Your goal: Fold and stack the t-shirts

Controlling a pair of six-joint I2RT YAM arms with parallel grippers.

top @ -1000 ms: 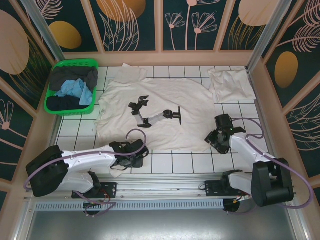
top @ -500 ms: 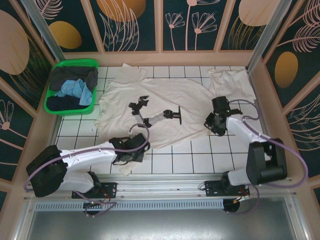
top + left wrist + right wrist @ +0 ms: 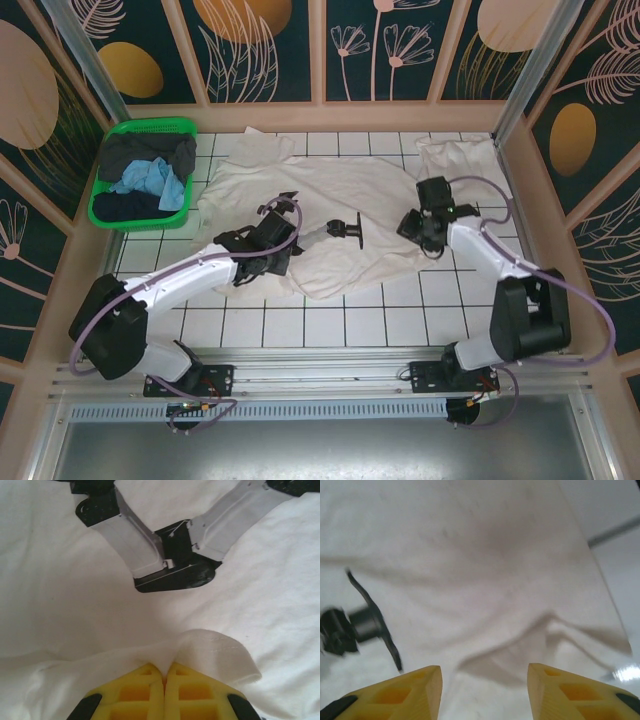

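A white t-shirt point(image 3: 340, 190) lies spread across the middle of the tiled table, its near hem lifted and drawn over its own body. My left gripper point(image 3: 272, 250) is shut on that hem. In the left wrist view a fold of the white cloth point(image 3: 210, 647) is pinched between the yellow fingers point(image 3: 145, 690). My right gripper point(image 3: 416, 228) hovers open over the shirt's right edge, with wrinkled cloth point(image 3: 485, 580) below and nothing between its fingers point(image 3: 410, 687). A second t-shirt point(image 3: 460, 168) lies folded at the back right.
A picture of a black and grey jointed robot arm is printed on the spread shirt, just beyond the left gripper point(image 3: 170, 555). A green basket point(image 3: 112, 140) with dark garments and a light blue cloth stands at the back left. Walls enclose the table.
My left gripper shut on the near hem and carried it away from the front edge toward the shirt's middle. My right gripper moved farther back and left over the shirt's right edge.
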